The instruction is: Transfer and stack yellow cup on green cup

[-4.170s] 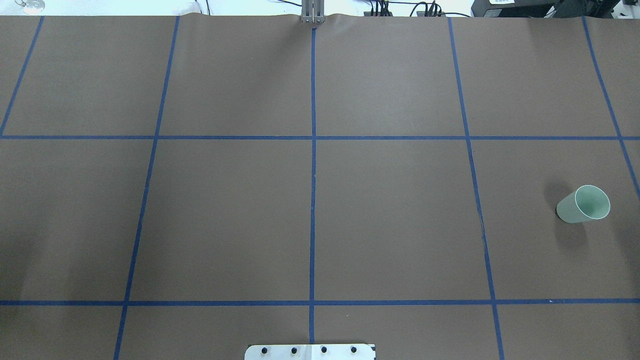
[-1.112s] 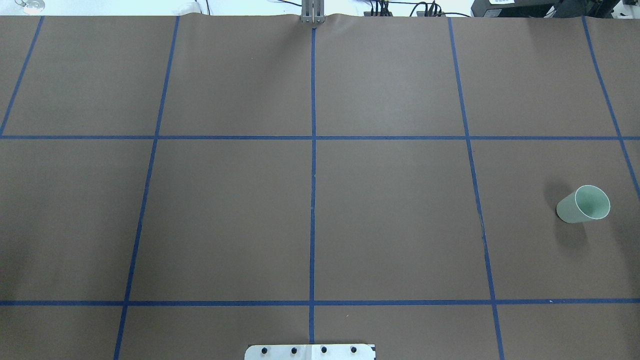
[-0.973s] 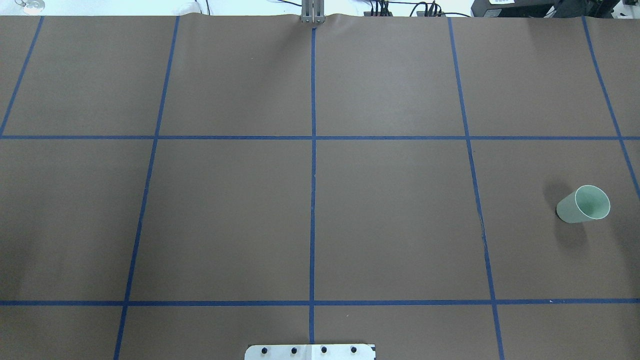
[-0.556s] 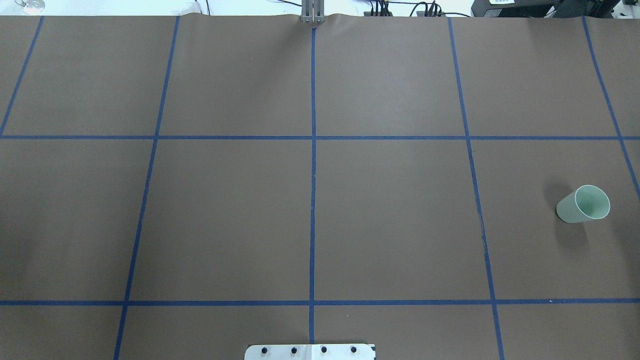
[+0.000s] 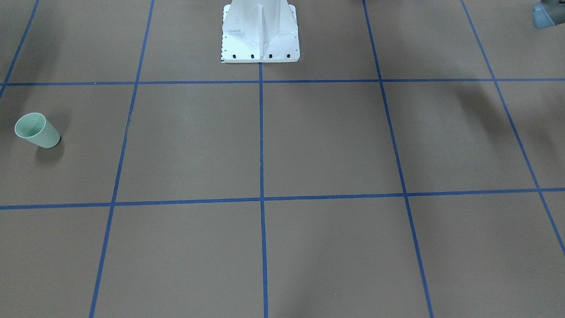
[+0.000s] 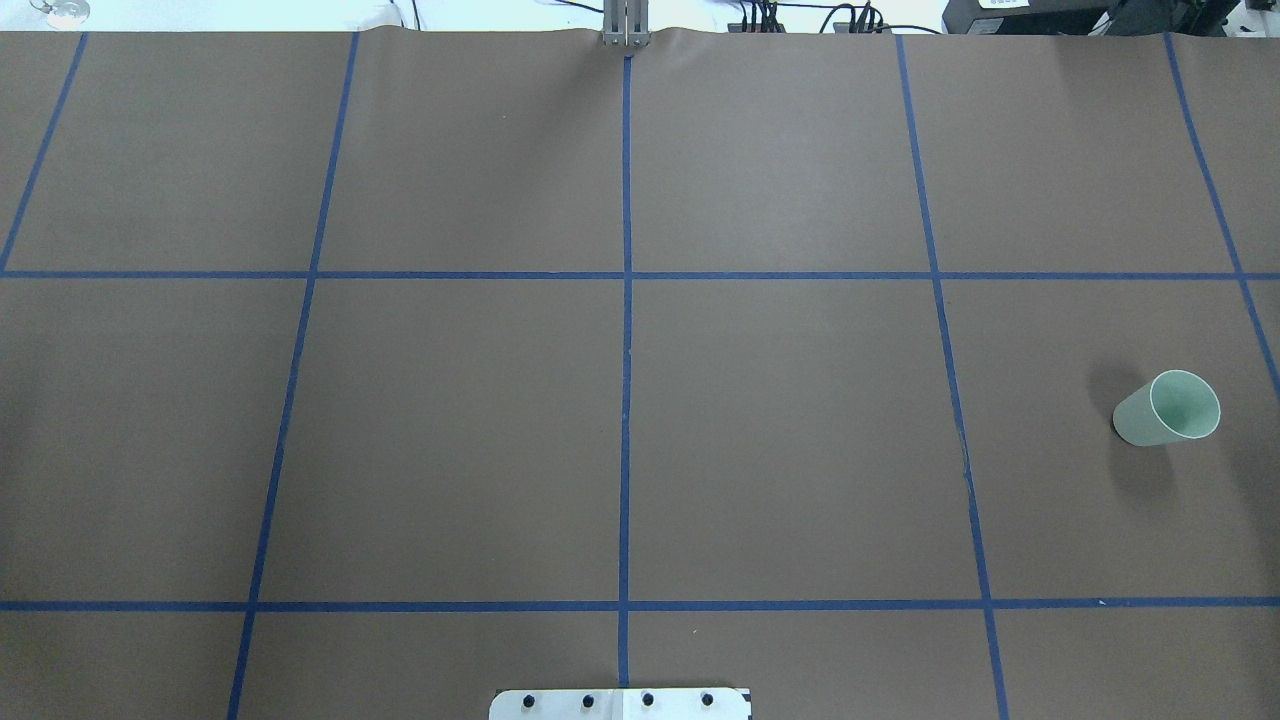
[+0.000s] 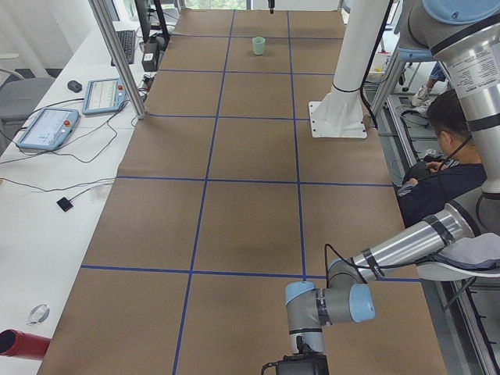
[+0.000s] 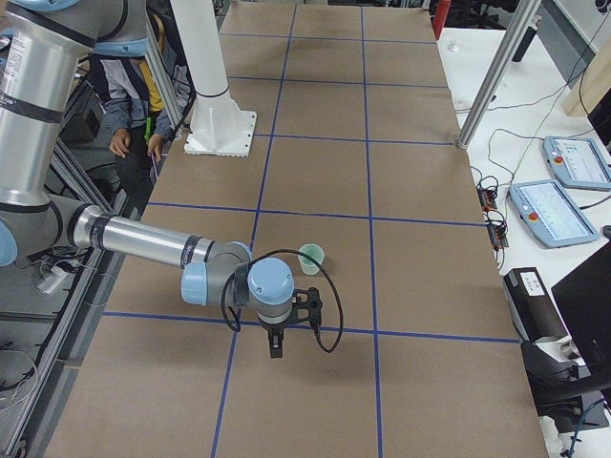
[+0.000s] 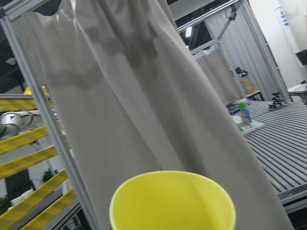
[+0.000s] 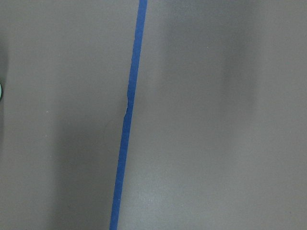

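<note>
The green cup [image 6: 1165,410] stands upright on the brown table at the robot's far right; it also shows in the front-facing view [image 5: 37,131], the exterior left view [image 7: 258,45] and the exterior right view [image 8: 311,258]. The yellow cup [image 9: 172,203] fills the bottom of the left wrist view, rim towards the camera; no fingers show there. My left gripper [image 7: 301,366] is cut off at the bottom edge of the exterior left view, but it holds the yellow cup. My right gripper [image 8: 276,345] points down a little short of the green cup; it is open.
The robot's white base [image 5: 260,31] stands at the table's near middle edge. A seated person [image 7: 437,156] is beside the base. Control pendants [image 8: 554,210] lie on the white side bench. A metal post [image 7: 117,55] stands at the table's far edge.
</note>
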Robot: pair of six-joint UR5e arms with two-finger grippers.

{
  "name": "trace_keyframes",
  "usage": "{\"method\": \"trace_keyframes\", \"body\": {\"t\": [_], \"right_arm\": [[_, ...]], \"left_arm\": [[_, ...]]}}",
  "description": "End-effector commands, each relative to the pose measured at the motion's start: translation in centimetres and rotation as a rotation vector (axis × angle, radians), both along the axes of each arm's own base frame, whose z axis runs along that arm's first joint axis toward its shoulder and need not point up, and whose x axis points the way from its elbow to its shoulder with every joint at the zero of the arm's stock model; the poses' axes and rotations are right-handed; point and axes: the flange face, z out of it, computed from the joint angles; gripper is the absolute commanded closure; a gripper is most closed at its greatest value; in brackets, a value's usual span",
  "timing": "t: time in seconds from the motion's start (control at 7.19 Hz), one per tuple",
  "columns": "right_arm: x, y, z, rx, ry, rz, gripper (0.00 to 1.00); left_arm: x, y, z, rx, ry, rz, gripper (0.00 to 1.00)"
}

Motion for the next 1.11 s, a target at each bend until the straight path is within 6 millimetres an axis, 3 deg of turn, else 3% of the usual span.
{"method": "trace_keyframes", "body": {"t": [0.0,0.42,0.83,0.97], "right_arm": [[0.0,-0.1,-0.2,0.017,0.000,0.000,0.00],[0.0,-0.3,-0.6,0.025,-0.002,0.001,0.00],[0.0,-0.8,-1.2,0.115,-0.002,-0.001,0.00],[0.0,-1.0,-1.5,0.147,-0.001,-0.001,0.00]], "left_arm": [[-2.5,-1.8,-0.9,0.106,0.011,0.172,0.43],[-1.7,-7.8,-4.3,0.331,0.085,0.237,0.43],[-0.3,-15.2,-10.4,0.594,0.152,0.361,0.43],[0.3,-18.1,-13.8,0.702,0.189,0.403,0.41]]}}
